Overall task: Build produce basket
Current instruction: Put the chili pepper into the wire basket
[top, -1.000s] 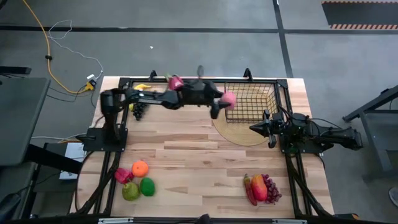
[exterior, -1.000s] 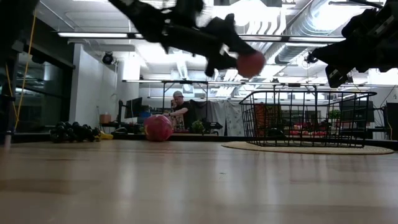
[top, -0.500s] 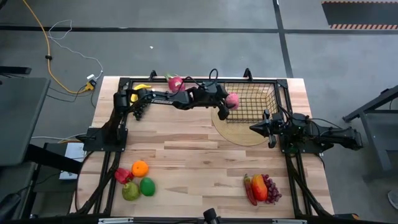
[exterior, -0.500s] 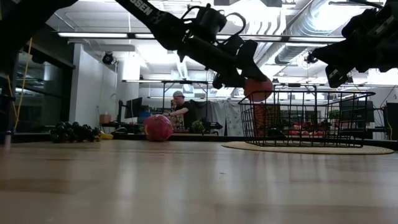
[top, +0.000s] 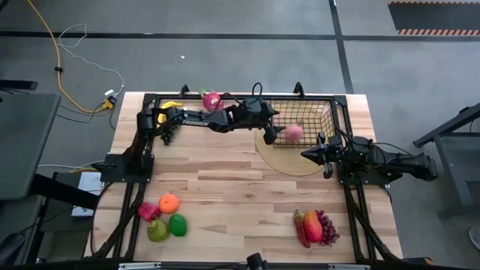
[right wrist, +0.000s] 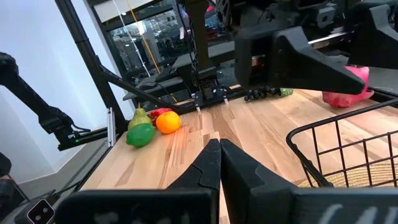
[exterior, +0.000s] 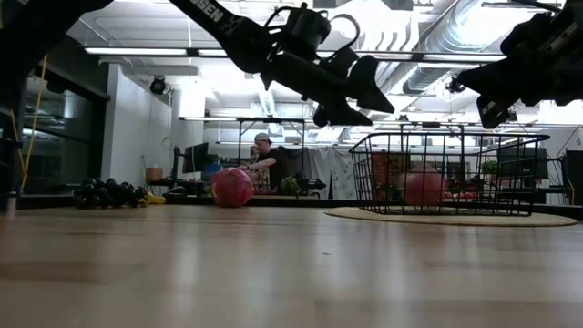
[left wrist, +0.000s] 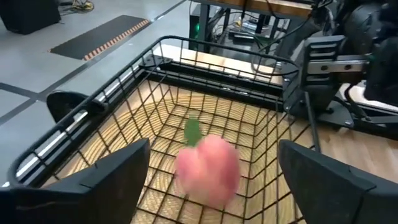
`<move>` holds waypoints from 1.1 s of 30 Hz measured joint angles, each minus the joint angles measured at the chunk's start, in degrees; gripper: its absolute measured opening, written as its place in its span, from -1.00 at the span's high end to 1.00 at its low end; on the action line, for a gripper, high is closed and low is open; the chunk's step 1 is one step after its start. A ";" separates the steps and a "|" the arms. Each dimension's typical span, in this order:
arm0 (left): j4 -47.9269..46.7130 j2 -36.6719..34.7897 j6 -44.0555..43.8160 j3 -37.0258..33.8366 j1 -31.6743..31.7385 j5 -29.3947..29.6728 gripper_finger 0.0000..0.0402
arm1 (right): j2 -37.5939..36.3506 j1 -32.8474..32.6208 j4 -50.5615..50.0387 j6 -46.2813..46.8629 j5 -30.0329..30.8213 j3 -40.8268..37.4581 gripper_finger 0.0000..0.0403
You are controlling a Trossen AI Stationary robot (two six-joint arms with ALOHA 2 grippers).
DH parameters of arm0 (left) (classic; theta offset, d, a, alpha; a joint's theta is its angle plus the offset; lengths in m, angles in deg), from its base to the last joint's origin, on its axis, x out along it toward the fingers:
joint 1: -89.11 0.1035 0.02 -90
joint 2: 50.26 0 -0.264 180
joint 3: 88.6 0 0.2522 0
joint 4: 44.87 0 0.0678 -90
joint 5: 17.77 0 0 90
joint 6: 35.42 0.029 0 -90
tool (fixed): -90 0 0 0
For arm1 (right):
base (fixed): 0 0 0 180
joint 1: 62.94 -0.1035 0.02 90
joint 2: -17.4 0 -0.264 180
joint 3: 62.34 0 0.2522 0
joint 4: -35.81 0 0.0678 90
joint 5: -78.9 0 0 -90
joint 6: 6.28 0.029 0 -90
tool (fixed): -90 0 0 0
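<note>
currently the left gripper (top: 268,131) hangs over the near-left rim of the basket (top: 324,112), fingers spread wide with nothing between them, as the left wrist view shows plainly. a pink peach-like fruit (left wrist: 208,169) with a small green leaf sits below those fingers, inside the mesh walls; in the low view it shows through the grid low in the basket (exterior: 455,173), on or just above the floor, cannot tell which since its outline is soft. the basket stands on a flat round tan mat (top: 289,161) at the far right of the table (top: 232,195). the right gripper (top: 307,154) waits just beside the basket's near side, fingers pressed together and empty in its own wrist view. step in hand, as i judge it: drop-off of one produce item, release done. the rest of the produce lies outside: dragon fruit (top: 211,99), banana (top: 172,105) and dark grapes (top: 167,133) near the far edge by the left arm; orange (top: 169,202), red piece (top: 148,212), pear (top: 157,230) and a green fruit (top: 178,225) at near left; a red and orange cluster with grapes (top: 315,227) at near right. next move probably calls for lifting the left arm clear of the rim, then reaching the dragon fruit nearest it. task looks early.
</note>
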 joint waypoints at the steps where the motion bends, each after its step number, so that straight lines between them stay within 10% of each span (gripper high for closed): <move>1: -0.81 -0.44 -0.01 -0.01 0.00 -0.01 -0.71 | 0.00 0.01 0.00 -0.02 -0.01 0.02 1.00; 10: -14.26 -14.25 -0.04 -2.00 -0.67 -4.23 -0.66 | 0.04 0.00 0.00 0.00 0.00 0.01 1.00; 23: 19.34 -49.94 -3.96 -51.11 -10.21 -1.48 -0.60 | 0.00 0.00 0.00 0.00 -0.01 0.00 1.00; 33: 19.91 -72.84 0.98 -67.29 -16.65 5.33 -0.60 | 0.01 0.01 0.00 -0.02 -0.01 0.00 1.00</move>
